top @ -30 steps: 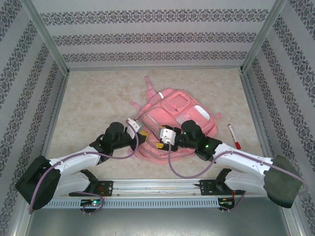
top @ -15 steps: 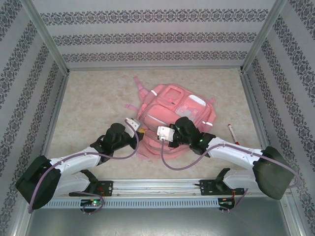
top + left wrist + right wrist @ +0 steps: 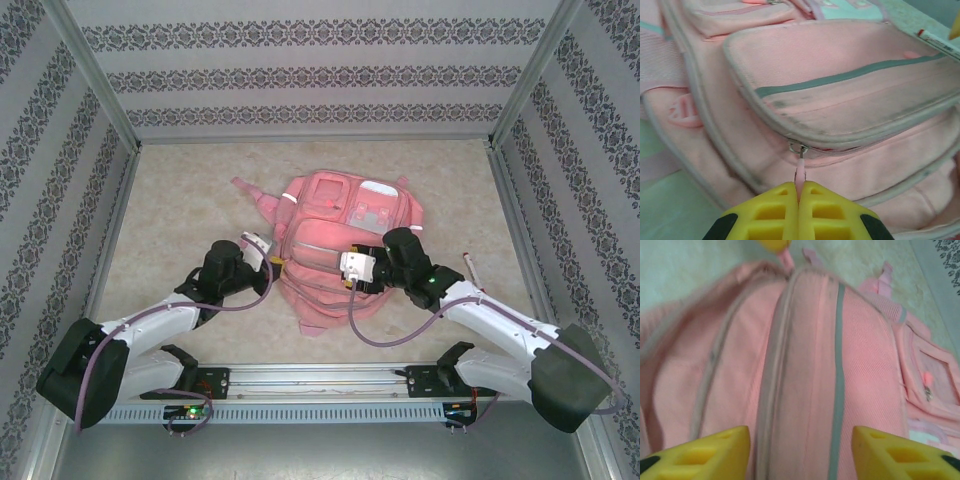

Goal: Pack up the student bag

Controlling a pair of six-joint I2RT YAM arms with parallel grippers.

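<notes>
The student bag (image 3: 335,215), a soft pink backpack with grey piping, lies flat in the middle of the table. My left gripper (image 3: 272,264) sits at its left edge. In the left wrist view the left gripper (image 3: 799,192) is shut on the pink zipper pull (image 3: 800,170), which hangs from a metal ring (image 3: 798,148) under the front pocket flap. My right gripper (image 3: 340,278) rests over the bag's near right part. In the right wrist view the right gripper (image 3: 800,450) is open, its yellow fingers (image 3: 705,447) wide apart astride a fold of the bag (image 3: 810,365).
A white pen with a red cap (image 3: 470,264) lies on the table right of the bag, partly under my right arm; the pen (image 3: 935,41) also shows past the bag. Patterned walls (image 3: 60,180) enclose the table on three sides.
The bag has swung round and slid a little left. My left gripper moved left, still holding the zipper pull. My right gripper shifted right across the bag.
</notes>
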